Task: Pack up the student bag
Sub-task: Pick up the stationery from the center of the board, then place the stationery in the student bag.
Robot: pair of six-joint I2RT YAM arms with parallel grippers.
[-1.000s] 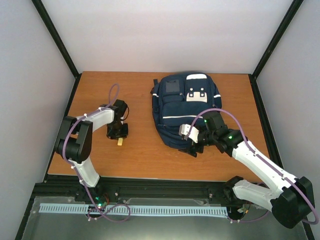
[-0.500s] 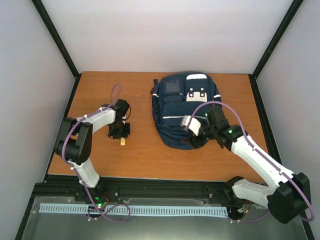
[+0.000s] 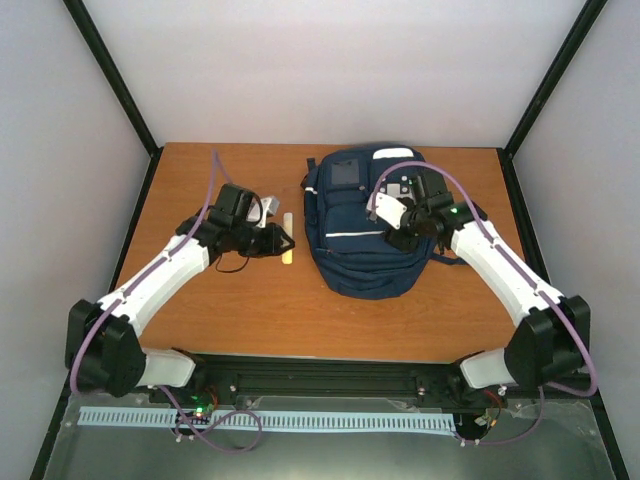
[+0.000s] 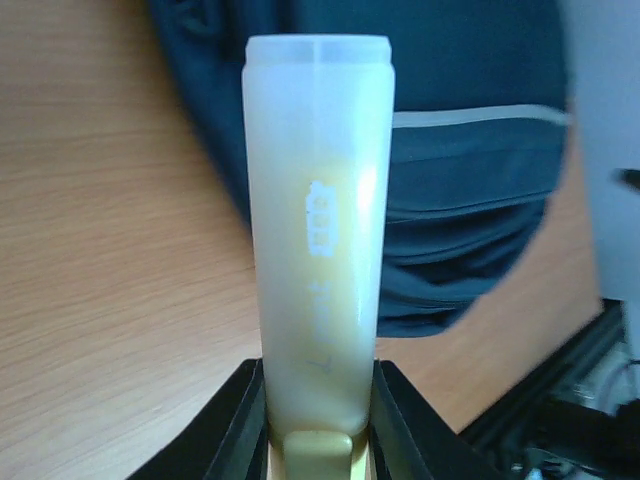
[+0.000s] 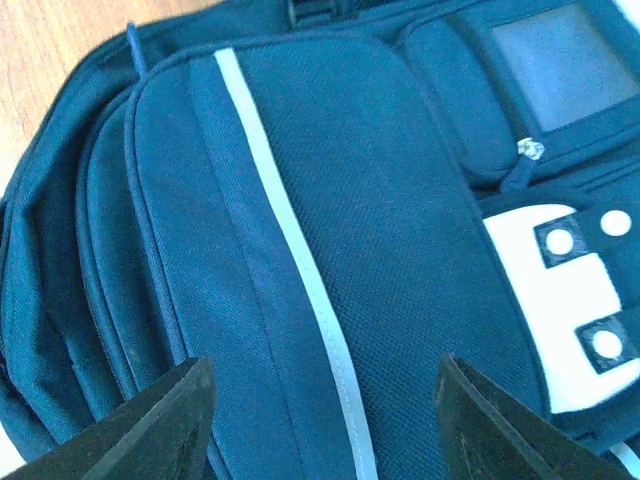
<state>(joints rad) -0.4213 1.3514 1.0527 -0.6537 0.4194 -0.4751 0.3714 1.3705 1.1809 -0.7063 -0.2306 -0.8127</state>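
The student bag (image 3: 360, 225) lies flat on the wooden table (image 3: 230, 310), navy with white stripes and white patches near its far end. My left gripper (image 3: 274, 240) is shut on a pale cream tube (image 3: 287, 243), holding it just left of the bag. In the left wrist view the tube (image 4: 318, 220) stands up between the black jaws of the left gripper (image 4: 318, 425), with the bag (image 4: 470, 160) behind it. My right gripper (image 3: 399, 236) hovers over the bag's middle. Seen from the right wrist, the right gripper (image 5: 325, 420) is open above the front pocket's white stripe (image 5: 300, 270), nothing between its fingers.
Black frame posts and pale walls close in the table on three sides. A dark strap (image 3: 447, 258) trails from the bag's right side. Bare wood lies in front of the bag and at the far left (image 3: 190, 170).
The left arm has lifted the tube off the table and carried it right, up to the bag. The right arm has moved from the bag's near edge to over its middle, jaws narrowing.
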